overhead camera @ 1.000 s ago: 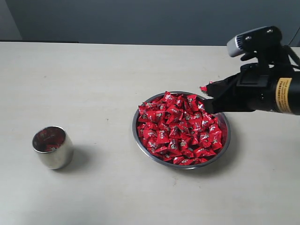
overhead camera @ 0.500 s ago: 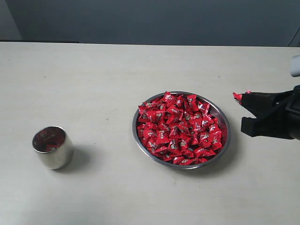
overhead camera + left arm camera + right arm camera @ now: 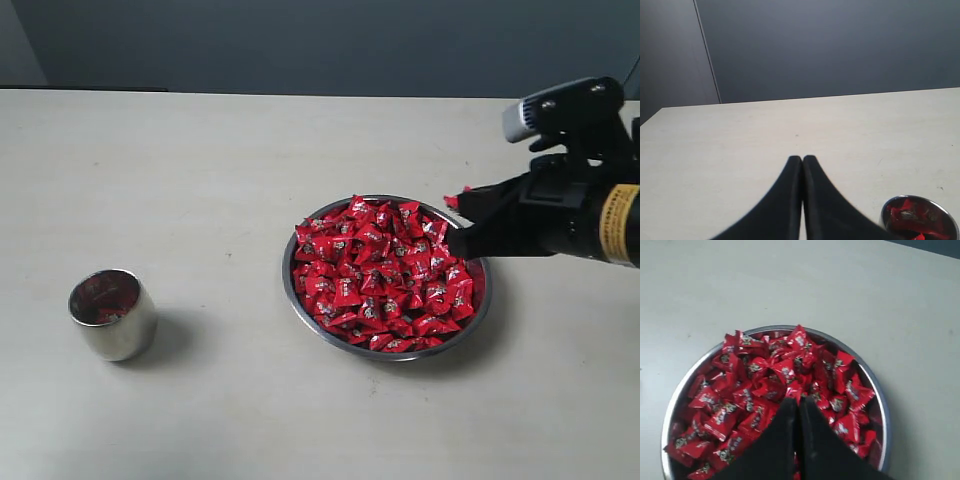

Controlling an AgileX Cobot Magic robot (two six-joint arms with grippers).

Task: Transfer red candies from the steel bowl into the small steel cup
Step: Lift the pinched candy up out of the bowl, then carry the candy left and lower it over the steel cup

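Note:
The steel bowl [image 3: 286, 280] sits right of centre, heaped with red candies [image 3: 375, 270]. My right gripper [image 3: 462, 205] hovers above the bowl's right rim, shut, with one red candy [image 3: 453, 200] pinched at its tip. In the right wrist view the shut jaws [image 3: 799, 401] point down over the pile of candies [image 3: 765, 375] in the bowl [image 3: 880, 390]. The small steel cup [image 3: 112, 315] stands at the left with a few red candies inside. My left gripper [image 3: 802, 159] is shut and empty, held well above the table just behind the cup [image 3: 920, 198]; the exterior view does not show it.
The pale tabletop [image 3: 200, 170] stretches bare between the cup and the bowl. A dark wall [image 3: 300, 40] runs behind the table's far edge.
My right gripper, holding the candy, swung out to the right of the bowl and has come back over the bowl's right rim. The bowl and cup have not moved.

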